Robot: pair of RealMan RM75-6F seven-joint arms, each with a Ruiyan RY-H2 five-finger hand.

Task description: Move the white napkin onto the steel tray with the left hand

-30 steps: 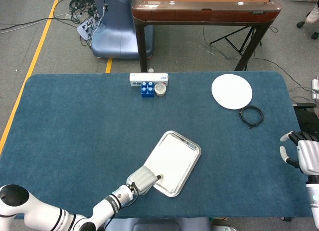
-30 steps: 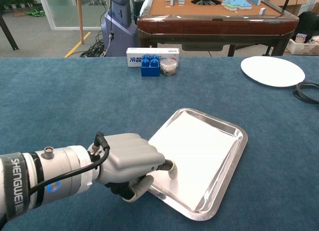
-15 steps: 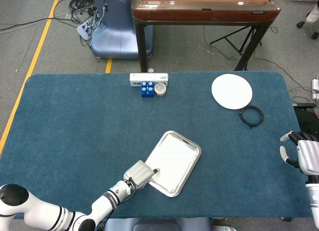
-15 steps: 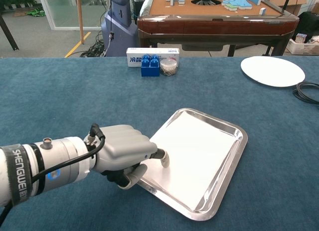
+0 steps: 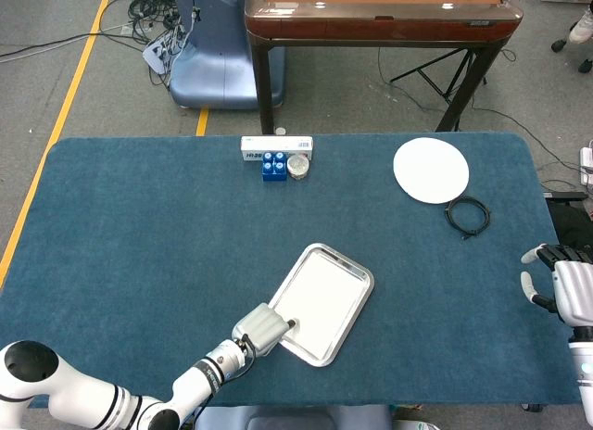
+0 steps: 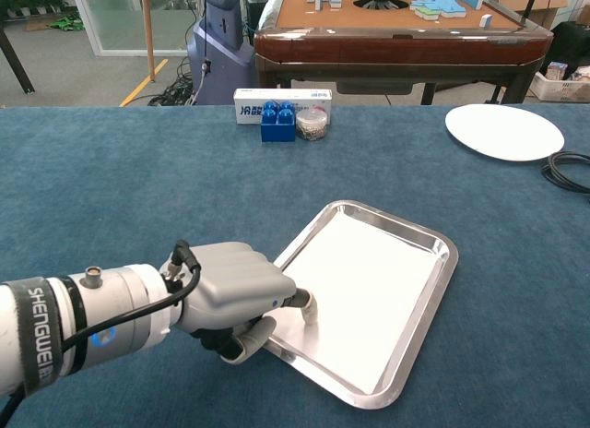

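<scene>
My left hand [image 6: 235,297] sits at the tray's near-left corner, the napkin [image 6: 355,294] already lying in the tray [image 6: 441,285].

From the tabletop [image 5: 139,226] centre, my left hand is at about 6 o'clock, fingers curled, one fingertip [image 6: 309,313] pressing on the white napkin; it grips nothing that I can see. The napkin lies flat inside the steel tray. A white plate [image 5: 431,170] sits at 2 o'clock, a black cable [image 5: 468,215] just beside it. My right hand [image 5: 567,286] hangs at 3 o'clock, fingers apart, holding nothing.
</scene>
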